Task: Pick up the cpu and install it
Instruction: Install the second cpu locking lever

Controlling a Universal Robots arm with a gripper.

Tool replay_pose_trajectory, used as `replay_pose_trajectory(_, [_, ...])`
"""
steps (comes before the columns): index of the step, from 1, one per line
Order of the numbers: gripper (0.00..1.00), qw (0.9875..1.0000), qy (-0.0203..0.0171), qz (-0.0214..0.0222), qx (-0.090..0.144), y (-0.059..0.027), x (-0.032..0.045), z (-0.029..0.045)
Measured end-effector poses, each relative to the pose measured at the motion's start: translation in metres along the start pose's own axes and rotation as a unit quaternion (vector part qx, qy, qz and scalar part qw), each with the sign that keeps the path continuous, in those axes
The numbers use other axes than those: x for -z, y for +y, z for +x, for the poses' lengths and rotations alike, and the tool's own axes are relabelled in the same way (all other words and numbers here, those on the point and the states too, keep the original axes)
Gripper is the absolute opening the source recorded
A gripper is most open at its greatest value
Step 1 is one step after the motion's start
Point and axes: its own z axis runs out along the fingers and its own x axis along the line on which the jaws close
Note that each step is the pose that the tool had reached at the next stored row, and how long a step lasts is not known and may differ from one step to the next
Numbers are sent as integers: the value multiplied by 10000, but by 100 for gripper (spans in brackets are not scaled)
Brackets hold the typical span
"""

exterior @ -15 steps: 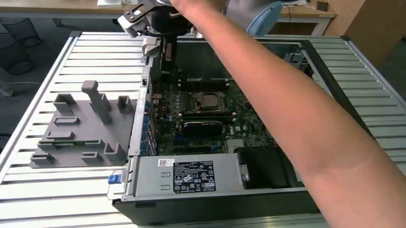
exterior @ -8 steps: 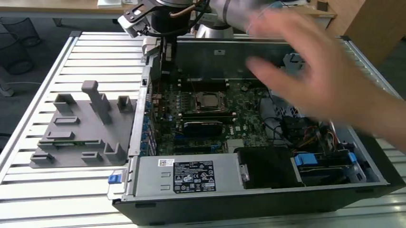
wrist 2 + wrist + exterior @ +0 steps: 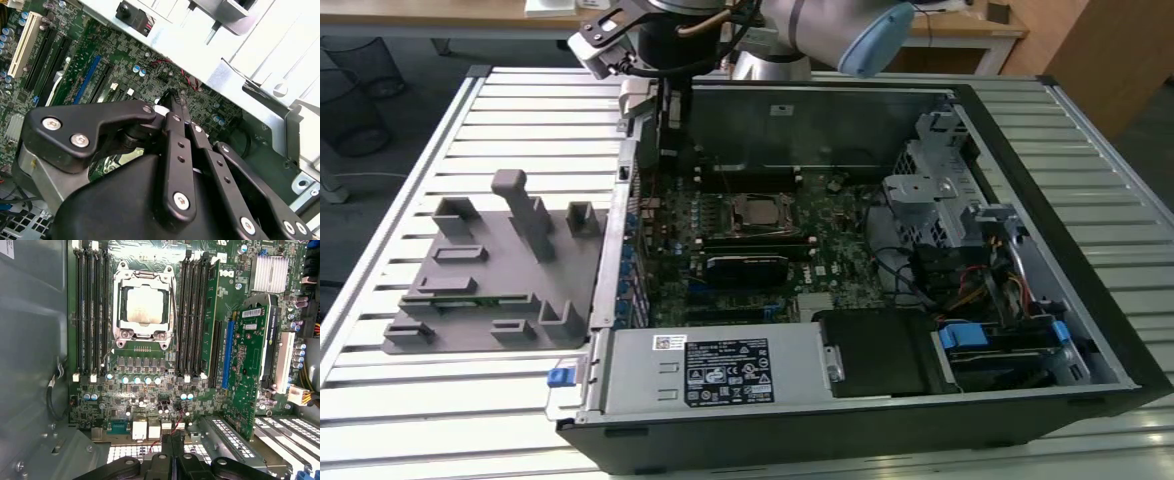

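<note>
Tool [image 3: 172,100] empty; silver square cpu [image 3: 144,306] sits socketed.

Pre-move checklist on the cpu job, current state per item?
1. CPU located: ok, it lies in the socket frame on the motherboard.
2. Gripper empty: ok, fingers closed with nothing between them.
3. Gripper clear of the CPU: ok, it sits near the case wall, apart from the socket.
4. Socket latched: cannot tell.
5. Grey tray outside the case: ok, no chip visible on it.
6. Memory slots beside socket unobstructed: ok.
</note>
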Motion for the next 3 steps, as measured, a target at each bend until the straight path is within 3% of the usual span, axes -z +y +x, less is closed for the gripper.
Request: replay_pose_trajectory(3, [11,10000,0,0,0,0,0,0])
